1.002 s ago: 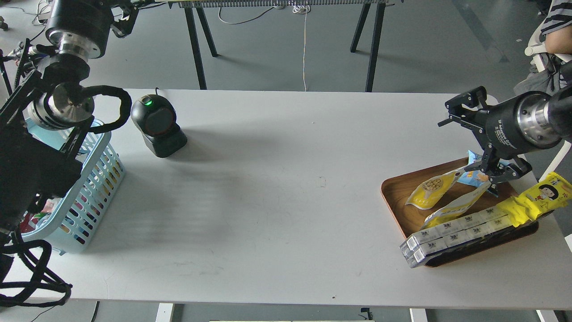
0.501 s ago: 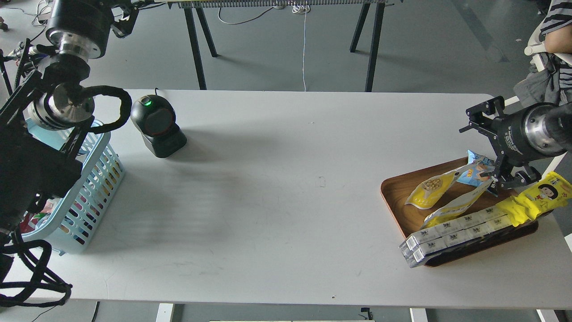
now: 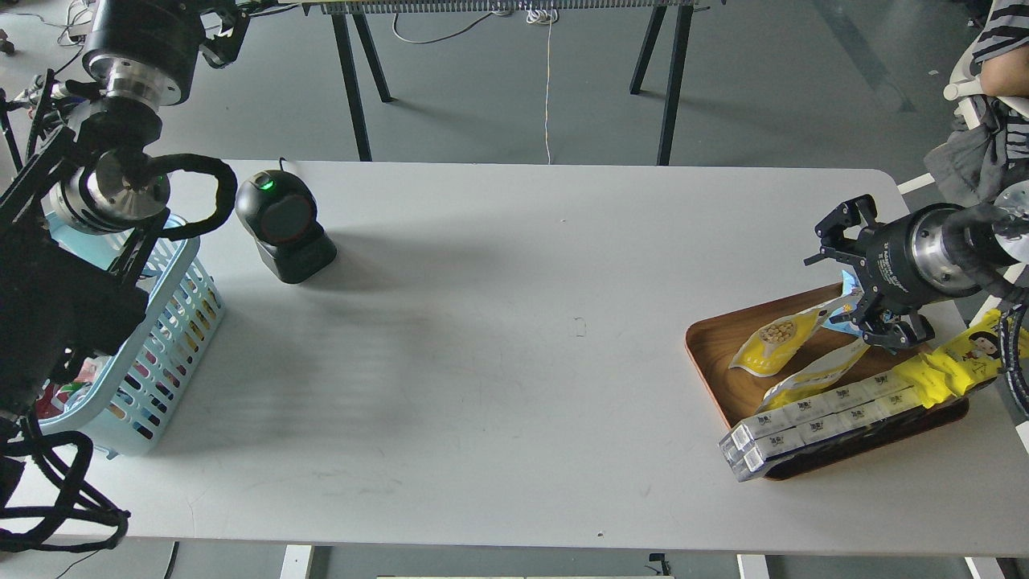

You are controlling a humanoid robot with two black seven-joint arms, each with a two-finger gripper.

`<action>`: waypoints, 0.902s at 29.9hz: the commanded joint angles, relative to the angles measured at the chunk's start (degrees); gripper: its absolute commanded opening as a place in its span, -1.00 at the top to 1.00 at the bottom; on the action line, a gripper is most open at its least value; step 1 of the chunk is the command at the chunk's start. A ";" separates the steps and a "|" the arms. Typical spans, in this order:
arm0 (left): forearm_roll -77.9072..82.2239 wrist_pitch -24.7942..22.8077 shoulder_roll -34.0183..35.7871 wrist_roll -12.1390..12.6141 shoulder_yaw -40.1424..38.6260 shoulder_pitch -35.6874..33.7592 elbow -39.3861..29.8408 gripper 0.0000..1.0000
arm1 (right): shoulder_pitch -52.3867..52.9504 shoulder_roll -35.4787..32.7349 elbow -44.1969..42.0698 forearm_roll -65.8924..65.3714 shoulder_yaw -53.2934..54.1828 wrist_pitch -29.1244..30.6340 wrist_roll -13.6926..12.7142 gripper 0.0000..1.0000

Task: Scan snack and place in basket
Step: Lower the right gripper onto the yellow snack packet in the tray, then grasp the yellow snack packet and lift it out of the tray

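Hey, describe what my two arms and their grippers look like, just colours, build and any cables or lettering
Both arms are black with polished silver joint rings. The right arm ends in a black cylinder with small white lettering, too small to read, then a skeletal black two-finger right gripper. The left arm is bulkier, draped with thick black braided cable loops; its gripper cannot be made out.

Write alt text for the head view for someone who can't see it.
The robot's right gripper hovers open over a brown wooden tray at the grey table's right end, above a light blue snack packet. Far left stand a light blue slotted plastic basket and a black barcode scanner with a green light.
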 commanded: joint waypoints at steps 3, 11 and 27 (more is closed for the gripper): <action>0.00 0.08 -0.09 0.00 0.06 0.00 0.00 -1.00 | -0.74 1.12 -0.10 -0.23 0.00 0.02 -0.30 0.45; 0.00 0.17 0.00 -0.09 -0.03 0.09 0.00 -1.00 | -1.00 0.69 -0.62 -0.49 0.08 -0.24 -0.13 1.00; 0.09 0.70 0.09 -0.18 -0.03 0.00 0.00 -1.00 | 3.56 -7.04 0.52 -0.32 7.64 -0.24 -0.30 1.00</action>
